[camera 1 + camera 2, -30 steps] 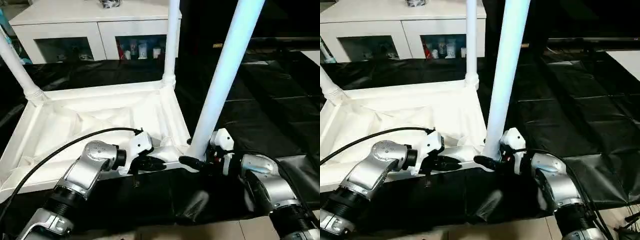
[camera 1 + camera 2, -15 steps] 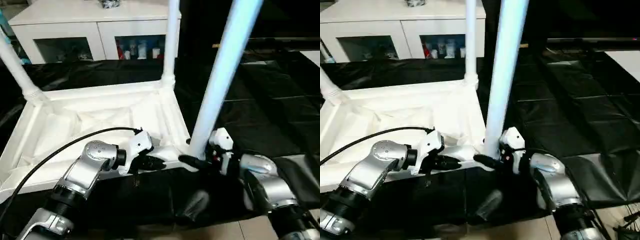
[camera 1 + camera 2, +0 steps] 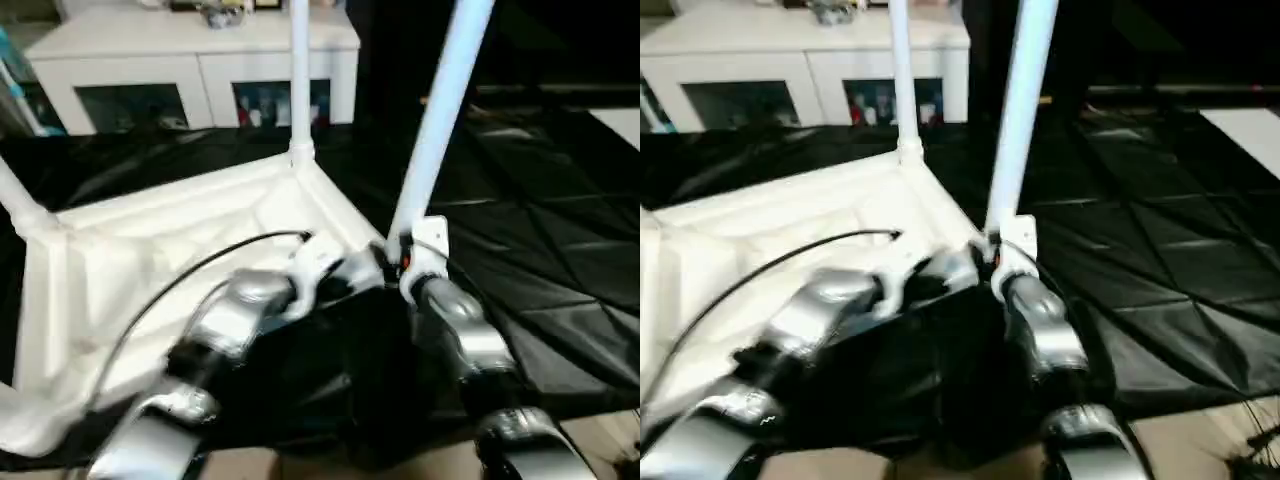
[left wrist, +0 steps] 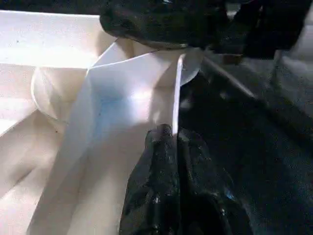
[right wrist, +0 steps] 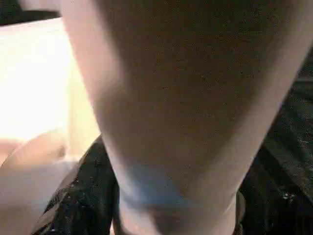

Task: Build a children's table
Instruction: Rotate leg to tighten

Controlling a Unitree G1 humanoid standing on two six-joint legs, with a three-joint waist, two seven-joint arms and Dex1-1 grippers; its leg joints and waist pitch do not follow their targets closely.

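Carefully, my right claw (image 3: 398,262) clasped the leg (image 3: 437,115) near its base. My left claw (image 4: 172,142) pinched the tabletop (image 3: 150,250) rim beside it. Keeping the leg plumb over the socket mattered.

silver forearms (image 3: 455,325), white wrist housings (image 3: 425,245), black cable (image 3: 200,270)

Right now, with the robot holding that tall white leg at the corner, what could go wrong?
1. The leg stands tilted over its corner, gripped low by the right gripper. It might go into its socket crooked or jam.
2. The left gripper pinches only a thin rib at the edge of the table top, so the top could slip or twist.
3. A black cable arcs over the top and could snag.
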